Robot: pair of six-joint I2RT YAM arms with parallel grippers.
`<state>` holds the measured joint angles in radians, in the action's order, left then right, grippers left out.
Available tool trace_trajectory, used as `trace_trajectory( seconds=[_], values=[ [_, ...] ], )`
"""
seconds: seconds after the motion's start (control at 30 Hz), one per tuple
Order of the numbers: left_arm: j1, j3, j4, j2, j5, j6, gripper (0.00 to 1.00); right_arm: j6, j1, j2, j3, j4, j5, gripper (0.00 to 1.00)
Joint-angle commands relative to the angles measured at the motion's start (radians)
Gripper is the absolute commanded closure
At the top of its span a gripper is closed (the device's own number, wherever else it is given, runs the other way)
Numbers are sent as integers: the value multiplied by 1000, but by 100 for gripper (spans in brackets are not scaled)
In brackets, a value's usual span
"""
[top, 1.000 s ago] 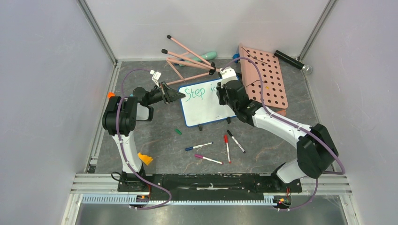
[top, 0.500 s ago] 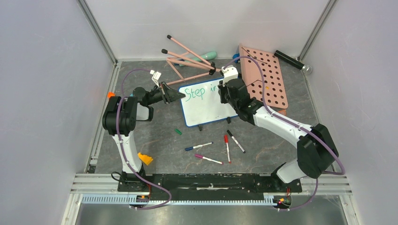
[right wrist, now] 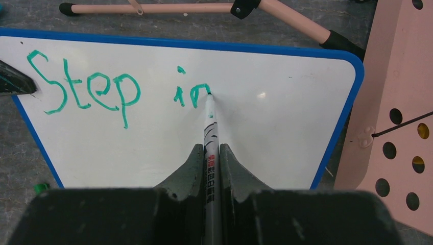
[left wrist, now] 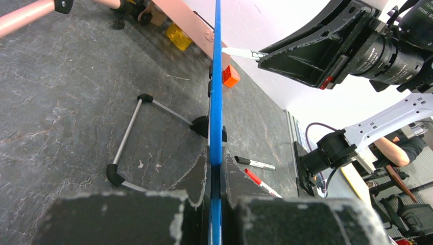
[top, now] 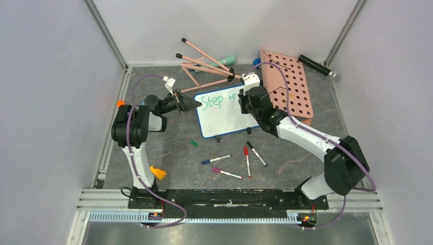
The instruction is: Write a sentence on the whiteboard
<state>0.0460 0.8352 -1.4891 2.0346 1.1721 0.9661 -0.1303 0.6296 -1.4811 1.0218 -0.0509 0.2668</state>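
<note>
Grips a marker [right wrist: 210, 132] in the right jaws, closed tight round its barrel, tip touching the board [right wrist: 286, 132] at the end of "in". Pinches the blue frame [left wrist: 216, 92] at the left edge in the left jaws, closed flat on both faces. Reads "Step in" so far for the sentence [right wrist: 87, 92], green, top line only; seems barely begun. Stands on black feet [left wrist: 113, 173] at mid-desk [top: 168, 148], just beside a pink pegboard [top: 286, 89]. Looks light, stiff and slick-faced, likely to skid or rock under pen pressure. Best to hold by the frame, clear of wet ink.
</note>
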Motion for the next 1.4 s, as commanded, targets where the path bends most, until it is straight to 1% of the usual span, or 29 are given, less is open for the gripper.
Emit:
trace_trajectory(
  seconds=[0.0, 0.2, 0.67, 1.03, 1.37],
  values=[
    [-4, 14, -68, -24, 4, 2, 98, -2, -10, 35, -31, 17, -6, 100],
    [-4, 13, -68, -24, 5, 2, 98, -6, -10, 45, -53, 17, -13, 100],
    [-4, 15, -68, -21, 5, 3, 98, 13, -10, 109, 12, 36, -9, 100],
    [-4, 15, -68, -23, 4, 3, 98, 23, -17, 41, 71, 37, 6, 100],
    [-4, 15, -68, -21, 4, 5, 98, 28, -21, -7, 83, 35, 0, 100]
  ],
)
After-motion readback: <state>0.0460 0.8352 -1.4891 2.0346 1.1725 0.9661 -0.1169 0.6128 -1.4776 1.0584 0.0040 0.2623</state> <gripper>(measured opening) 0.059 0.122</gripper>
